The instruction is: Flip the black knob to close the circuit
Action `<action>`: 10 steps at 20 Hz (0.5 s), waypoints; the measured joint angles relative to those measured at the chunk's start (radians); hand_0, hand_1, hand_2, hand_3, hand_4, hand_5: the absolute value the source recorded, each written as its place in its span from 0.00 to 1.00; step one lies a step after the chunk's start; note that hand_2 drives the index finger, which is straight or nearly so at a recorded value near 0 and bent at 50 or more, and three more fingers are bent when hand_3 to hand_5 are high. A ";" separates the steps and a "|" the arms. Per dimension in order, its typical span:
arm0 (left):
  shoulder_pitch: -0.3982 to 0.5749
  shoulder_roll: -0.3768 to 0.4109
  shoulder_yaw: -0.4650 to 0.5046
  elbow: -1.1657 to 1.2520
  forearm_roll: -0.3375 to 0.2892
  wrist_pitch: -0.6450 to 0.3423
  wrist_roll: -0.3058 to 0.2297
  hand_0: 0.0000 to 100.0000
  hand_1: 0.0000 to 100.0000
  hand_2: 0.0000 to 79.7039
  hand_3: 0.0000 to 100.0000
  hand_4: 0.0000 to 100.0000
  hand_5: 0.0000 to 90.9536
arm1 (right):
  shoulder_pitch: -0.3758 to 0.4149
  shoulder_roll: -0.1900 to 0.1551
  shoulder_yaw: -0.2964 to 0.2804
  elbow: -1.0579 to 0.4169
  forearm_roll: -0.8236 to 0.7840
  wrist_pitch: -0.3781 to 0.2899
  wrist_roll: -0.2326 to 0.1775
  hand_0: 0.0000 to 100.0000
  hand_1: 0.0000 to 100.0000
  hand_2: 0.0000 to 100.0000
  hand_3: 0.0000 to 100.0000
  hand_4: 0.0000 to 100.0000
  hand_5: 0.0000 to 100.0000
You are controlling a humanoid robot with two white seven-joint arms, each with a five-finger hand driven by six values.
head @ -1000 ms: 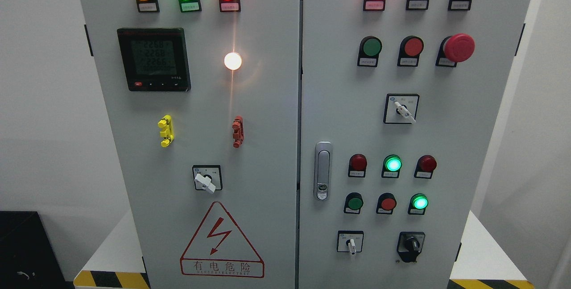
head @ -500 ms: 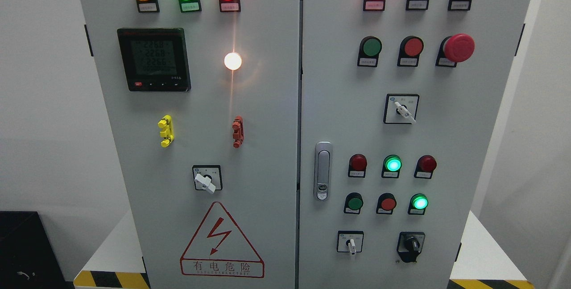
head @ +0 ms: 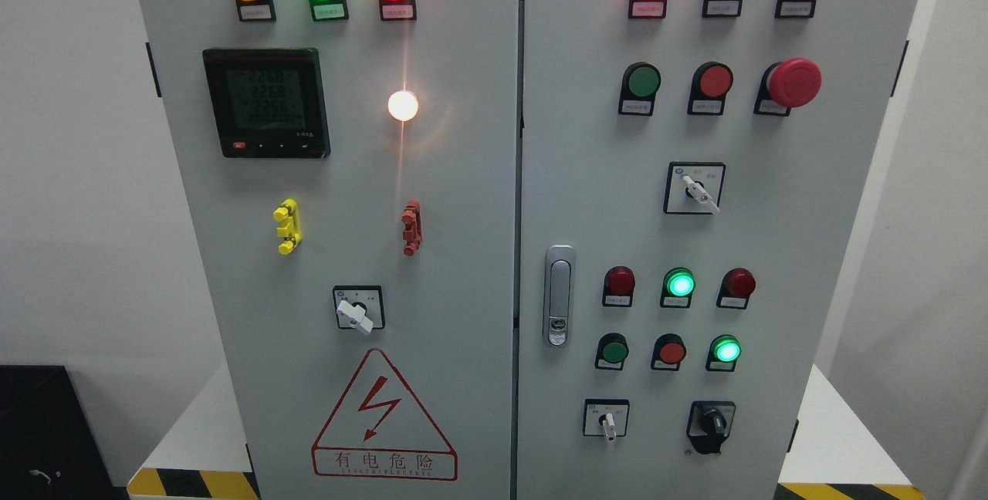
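Note:
The black knob [head: 712, 426] sits at the lower right of the grey control cabinet's right door [head: 810, 253], its grip standing about upright. To its left is a white selector switch [head: 607, 420] pointing down. Neither of my hands nor any arm shows in the head view.
The right door carries lit and unlit buttons, a red mushroom stop button [head: 795, 82], another white selector [head: 697, 190] and a door latch [head: 559, 295]. The left door holds a meter [head: 266, 103], lamps, a white selector [head: 356, 312] and a warning triangle [head: 384, 419]. Hazard tape [head: 193, 483] marks the base.
Only the digits on the meter flicker; nothing else has moved.

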 measured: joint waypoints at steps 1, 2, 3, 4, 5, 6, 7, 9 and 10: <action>0.000 0.000 0.000 0.000 0.000 0.000 0.000 0.12 0.56 0.00 0.00 0.00 0.00 | 0.000 0.000 -0.003 -0.029 0.019 0.000 -0.002 0.00 0.07 0.06 0.09 0.05 0.00; 0.000 0.000 0.000 0.000 0.000 0.000 0.000 0.12 0.56 0.00 0.00 0.00 0.00 | 0.000 0.000 -0.006 -0.058 0.041 -0.001 -0.003 0.00 0.07 0.08 0.11 0.08 0.00; 0.000 0.000 0.000 0.000 0.000 0.000 0.000 0.12 0.56 0.00 0.00 0.00 0.00 | 0.001 0.000 -0.007 -0.087 0.065 -0.002 -0.004 0.00 0.06 0.11 0.15 0.14 0.00; 0.000 0.000 0.000 0.000 0.000 0.000 0.000 0.12 0.56 0.00 0.00 0.00 0.00 | 0.001 0.000 -0.008 -0.118 0.088 -0.004 -0.004 0.00 0.06 0.15 0.20 0.20 0.03; 0.000 0.000 0.000 0.000 0.000 0.000 0.000 0.12 0.56 0.00 0.00 0.00 0.00 | 0.001 0.000 -0.008 -0.147 0.116 -0.006 -0.005 0.00 0.06 0.17 0.23 0.24 0.06; 0.000 0.000 0.000 0.000 0.000 0.000 0.000 0.12 0.56 0.00 0.00 0.00 0.00 | 0.002 0.001 -0.008 -0.180 0.147 -0.006 -0.006 0.00 0.06 0.21 0.28 0.29 0.11; 0.000 0.000 0.000 0.000 0.000 0.000 0.000 0.12 0.56 0.00 0.00 0.00 0.00 | 0.002 0.001 -0.008 -0.207 0.173 -0.006 -0.007 0.00 0.06 0.26 0.35 0.36 0.18; 0.000 0.000 0.000 0.000 0.000 0.000 0.000 0.12 0.56 0.00 0.00 0.00 0.00 | 0.002 0.001 -0.008 -0.272 0.236 -0.006 -0.008 0.00 0.06 0.31 0.45 0.42 0.29; 0.000 0.000 0.000 0.000 0.000 0.000 0.000 0.12 0.56 0.00 0.00 0.00 0.00 | 0.002 0.001 -0.008 -0.301 0.264 -0.006 -0.012 0.00 0.05 0.36 0.52 0.45 0.34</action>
